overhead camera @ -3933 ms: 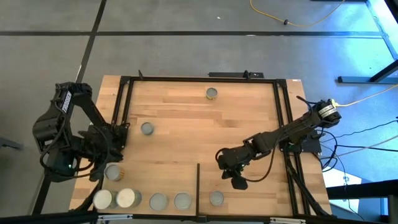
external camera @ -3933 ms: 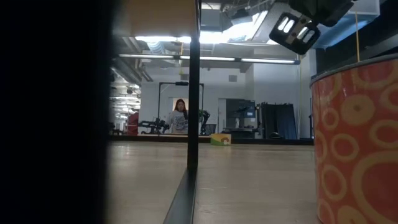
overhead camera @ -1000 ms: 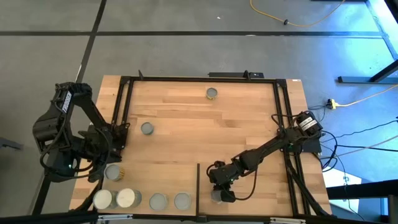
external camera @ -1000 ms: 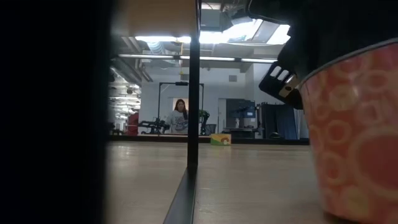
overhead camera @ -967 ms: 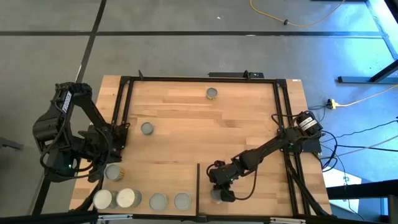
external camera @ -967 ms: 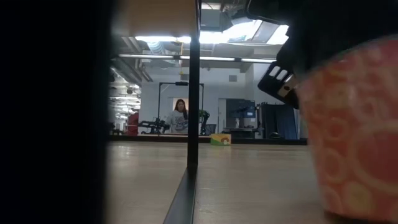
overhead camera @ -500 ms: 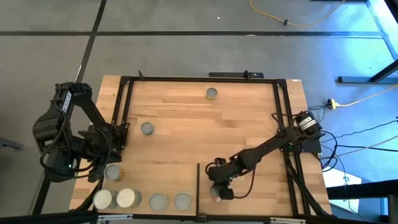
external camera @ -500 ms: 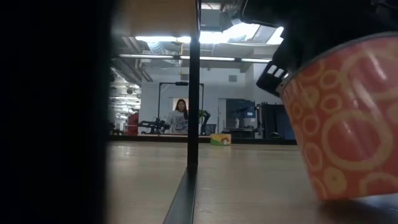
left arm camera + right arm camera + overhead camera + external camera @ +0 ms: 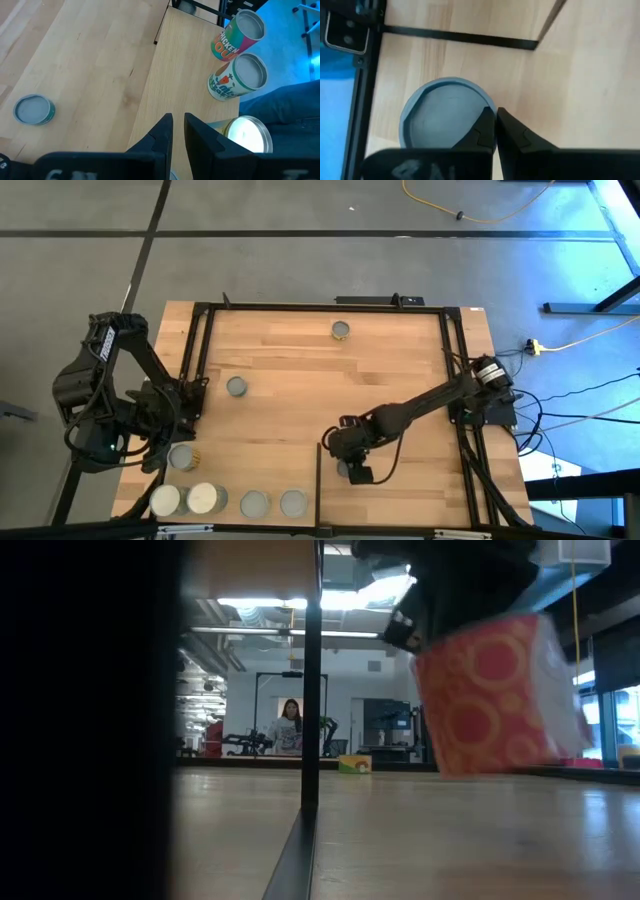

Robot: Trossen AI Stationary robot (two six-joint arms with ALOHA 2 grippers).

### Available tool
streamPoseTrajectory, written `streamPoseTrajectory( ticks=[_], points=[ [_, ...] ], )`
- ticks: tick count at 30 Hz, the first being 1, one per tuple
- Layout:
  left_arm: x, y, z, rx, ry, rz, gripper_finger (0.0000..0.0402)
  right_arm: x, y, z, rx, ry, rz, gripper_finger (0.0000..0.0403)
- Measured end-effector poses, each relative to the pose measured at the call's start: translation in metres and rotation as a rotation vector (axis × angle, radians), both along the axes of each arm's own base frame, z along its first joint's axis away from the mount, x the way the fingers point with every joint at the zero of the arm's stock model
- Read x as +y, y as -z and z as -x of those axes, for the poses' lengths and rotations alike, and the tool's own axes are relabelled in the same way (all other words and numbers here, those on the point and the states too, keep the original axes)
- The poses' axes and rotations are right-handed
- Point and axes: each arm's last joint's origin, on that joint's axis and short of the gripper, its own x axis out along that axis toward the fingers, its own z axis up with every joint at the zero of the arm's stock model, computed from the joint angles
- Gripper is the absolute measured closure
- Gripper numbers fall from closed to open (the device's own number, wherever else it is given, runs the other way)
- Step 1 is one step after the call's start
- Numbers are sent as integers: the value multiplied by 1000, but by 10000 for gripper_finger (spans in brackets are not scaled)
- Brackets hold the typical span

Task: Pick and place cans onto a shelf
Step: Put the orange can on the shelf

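High view: the right hand [image 9: 347, 468] is clamped on a can [image 9: 490, 695] — apparently lifted clear of the tabletop [image 9: 300, 395]. Keep it upright, clear the black edge beside the hand, then lower onto the shelf [image 9: 270, 472].

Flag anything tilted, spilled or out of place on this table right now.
The orange ring-patterned can hangs tilted, clear of the tabletop, in the low view. The right claw pinches its rim beside the shelf's black edge. No spill shows. The left claw waits by the table's left edge.
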Motion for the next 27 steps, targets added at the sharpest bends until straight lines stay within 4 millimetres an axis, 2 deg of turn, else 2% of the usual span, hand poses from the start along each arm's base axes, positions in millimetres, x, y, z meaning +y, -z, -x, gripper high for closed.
streamPoseTrajectory(
  ticks=[17, 23, 27],
  points=[
    [0, 0, 0, -8, 51, -46, 360, -44, -67, -6, 126, -82, 119, 397],
    [0, 0, 0, -11, 54, -51, 360, -61, -104, -7, 99, -84, 163, 397],
    [0, 0, 0, -28, 49, -59, 360, -74, -135, -6, 51, -64, 193, 397]
  ],
)
